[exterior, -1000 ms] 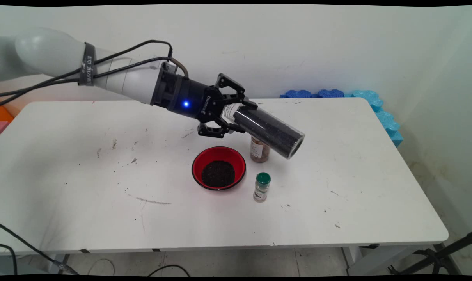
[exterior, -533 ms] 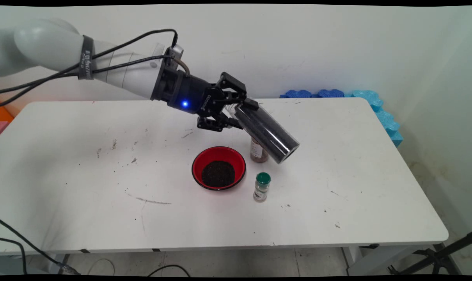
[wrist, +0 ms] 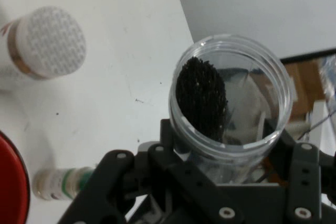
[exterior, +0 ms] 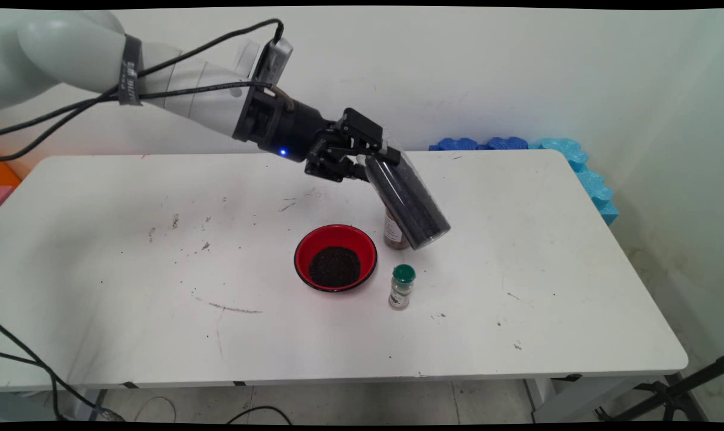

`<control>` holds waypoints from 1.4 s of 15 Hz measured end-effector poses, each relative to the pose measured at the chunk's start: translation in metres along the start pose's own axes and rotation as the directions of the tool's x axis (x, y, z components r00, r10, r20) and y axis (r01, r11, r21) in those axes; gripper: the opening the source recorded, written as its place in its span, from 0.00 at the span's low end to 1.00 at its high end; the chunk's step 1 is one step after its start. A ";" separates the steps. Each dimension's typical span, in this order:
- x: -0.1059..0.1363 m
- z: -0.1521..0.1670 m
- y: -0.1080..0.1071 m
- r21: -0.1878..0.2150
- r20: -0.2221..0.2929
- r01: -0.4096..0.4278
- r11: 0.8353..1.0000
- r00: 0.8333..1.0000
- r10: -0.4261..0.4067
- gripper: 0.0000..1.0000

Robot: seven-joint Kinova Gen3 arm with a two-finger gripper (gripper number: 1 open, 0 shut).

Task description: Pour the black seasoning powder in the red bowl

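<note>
— Since a second ago the black two-finger gripper (exterior: 371,163) has risen and turned, so the clear plastic cylinder of black grains (exterior: 408,202) it grips hangs steeper, with its closed base lower and nearer the table than before.

— How does the hand stand?

— Clamped on the cylinder near its open mouth. The hand view looks straight into that mouth (wrist: 229,95): the grains sit heaped along one side of the wall, and the gripper (wrist: 226,179) hugs the tube from both sides.

— Where is the cylinder against the other things?

— Above the white table (exterior: 517,287), slanting down to the picture's right. Its lower end overlaps a small brown-filled jar with a label (exterior: 394,232) in the main view, hiding the jar's top; I cannot tell whether they touch. In the hand view that jar shows a white perforated lid (wrist: 51,41).

— And nearby?

— Just left of the jar sits a round red bowl with a black rim (exterior: 335,257), a pile of the same black grains in its middle. In front of the jar, beside the bowl's right edge, stands a small spice bottle with a green cap (exterior: 402,287), upright and apart from both. Blue foam pieces (exterior: 577,161) lie along the table's far right corner.
</note>
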 end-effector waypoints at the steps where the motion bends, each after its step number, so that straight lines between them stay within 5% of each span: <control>1: 0.001 0.000 0.002 0.001 0.005 -0.042 0.999 0.999 0.042 0.00; 5: 0.004 -0.001 0.012 0.002 0.024 -0.207 0.978 0.978 0.206 0.00; 11: 0.016 -0.006 0.033 -0.005 0.041 -0.471 0.882 0.881 0.471 0.00; 15: 0.024 -0.008 0.046 -0.002 0.046 -0.611 0.792 0.791 0.610 0.00; 21: 0.033 -0.013 0.059 0.040 0.037 -0.797 0.602 0.603 0.797 0.00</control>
